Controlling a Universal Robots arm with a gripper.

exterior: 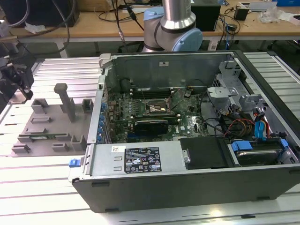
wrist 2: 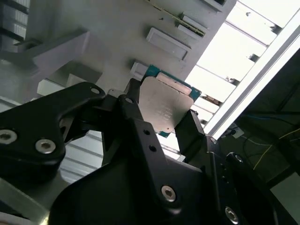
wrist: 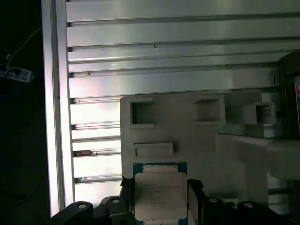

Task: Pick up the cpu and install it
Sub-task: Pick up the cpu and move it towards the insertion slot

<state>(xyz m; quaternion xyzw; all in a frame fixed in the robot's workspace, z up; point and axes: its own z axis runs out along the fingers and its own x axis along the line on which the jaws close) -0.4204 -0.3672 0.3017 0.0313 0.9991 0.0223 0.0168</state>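
The cpu (wrist 2: 164, 105) is a thin square chip with a silvery top plate and a green rim. In both wrist views it sits between my black fingers, gripped on two opposite edges. My gripper (wrist 2: 163, 111) is shut on the cpu (wrist: 159, 193), holding it well up in the air. In the exterior view my gripper (exterior: 21, 82) hangs at the far left, over the left end of the grey tray (exterior: 51, 126). The open metal-framed socket (exterior: 157, 108) lies on the motherboard inside the computer case, well to the exterior view's right of my gripper.
The open computer case (exterior: 187, 126) has tall metal walls, a black card (exterior: 151, 124), drive cages and cables at the exterior view's right. A grey post (exterior: 65, 101) stands up from the tray. The table is ribbed aluminium (wrist: 164, 61). The arm's base (exterior: 173, 28) stands behind the case.
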